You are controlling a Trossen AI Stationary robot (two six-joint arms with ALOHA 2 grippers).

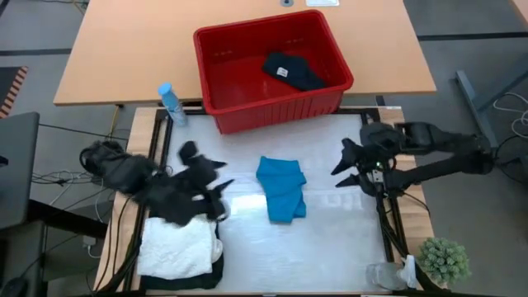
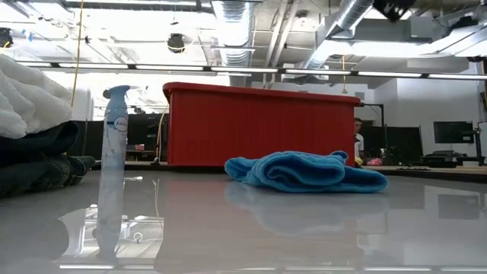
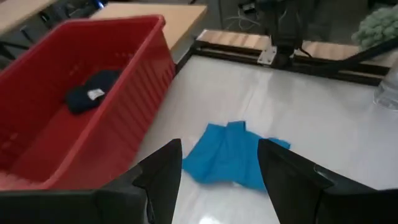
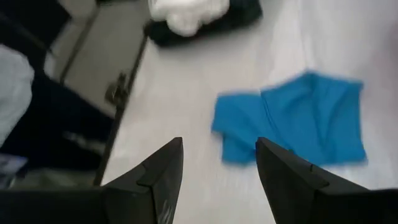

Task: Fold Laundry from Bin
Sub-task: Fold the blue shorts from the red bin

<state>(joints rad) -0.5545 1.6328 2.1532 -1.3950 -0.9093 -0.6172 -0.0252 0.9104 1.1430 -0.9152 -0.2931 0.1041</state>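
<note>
Showing: 2 arms over a white table (image 1: 330, 247), laundry partly sorted.
Near edge: white cloth (image 1: 175, 246) lies on a black garment (image 1: 194, 279) at the table's near left corner; a clear cup (image 1: 381, 275) and a small green plant (image 1: 444, 260) stand at the near right corner.
Left gripper (image 1: 216, 188): hovers just left of the blue cloth, jaws half open, holding nothing; both fingers (image 3: 163, 177) frame the blue cloth in the wrist view.
Blue cloth (image 1: 281, 189): lies loosely folded at the table's middle, between the 2 grippers, touched by neither.
Right gripper (image 1: 341, 174): hovers to the right of the blue cloth, apart from it, jaws half open, empty.
Spray bottle (image 1: 172, 104): stands upright near the table's far left, just beside the bin.
Bin (image 1: 247, 115): red, at the table's far edge, centre.
Bin contents: 1 dark garment (image 1: 293, 71) with a white tag, toward the right wall.
</note>
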